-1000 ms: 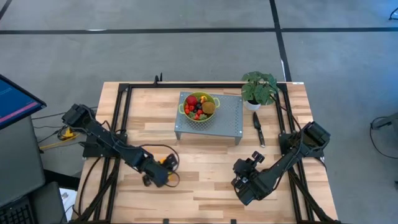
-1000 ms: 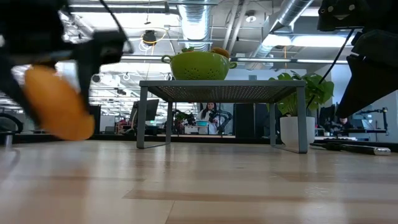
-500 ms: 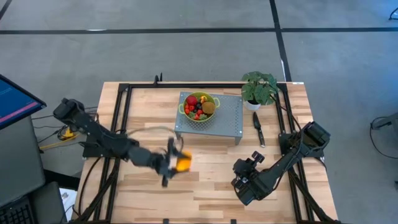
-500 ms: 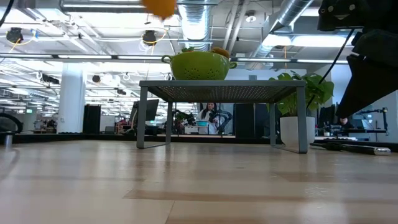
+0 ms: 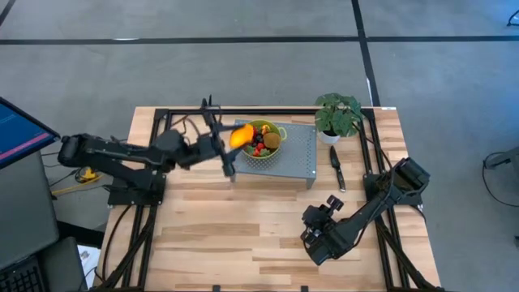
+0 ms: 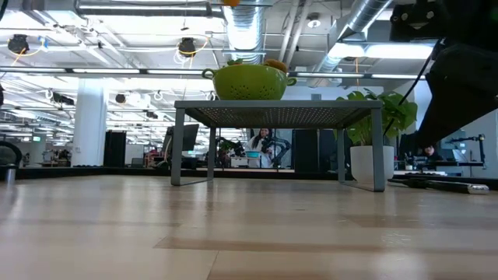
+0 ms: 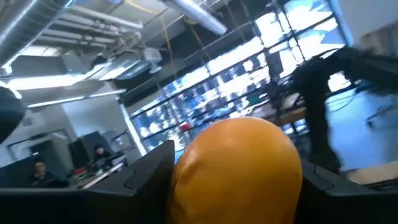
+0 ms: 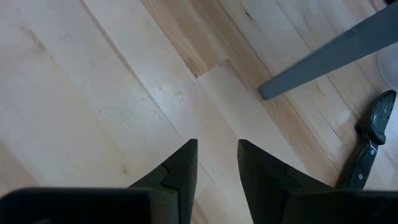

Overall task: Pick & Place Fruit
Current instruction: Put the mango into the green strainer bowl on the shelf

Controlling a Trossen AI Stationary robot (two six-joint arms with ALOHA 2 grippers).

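Fruit first: the orange [image 5: 240, 135] is clamped in the left claw [image 5: 235, 138], now up at the left rim of the green colander [image 5: 274, 127]. A second ago it hung low over the front-left of the desk [image 5: 268, 235]; half a second ago it was mid-desk, rising. So the carry looks nearly done, with only the drop left, I'd say. In the left wrist view the orange fills the space between the dark fingers [image 7: 146, 171]. The colander, already holding berries and a kiwi [image 5: 272, 140], sits on the grey stand [image 5: 300, 158]. The right claw [image 5: 312, 241] waits low at front right, fingers slightly apart on nothing, unchanged. A knife [image 5: 336, 168] and plant [image 5: 338, 113] lie beside the stand.
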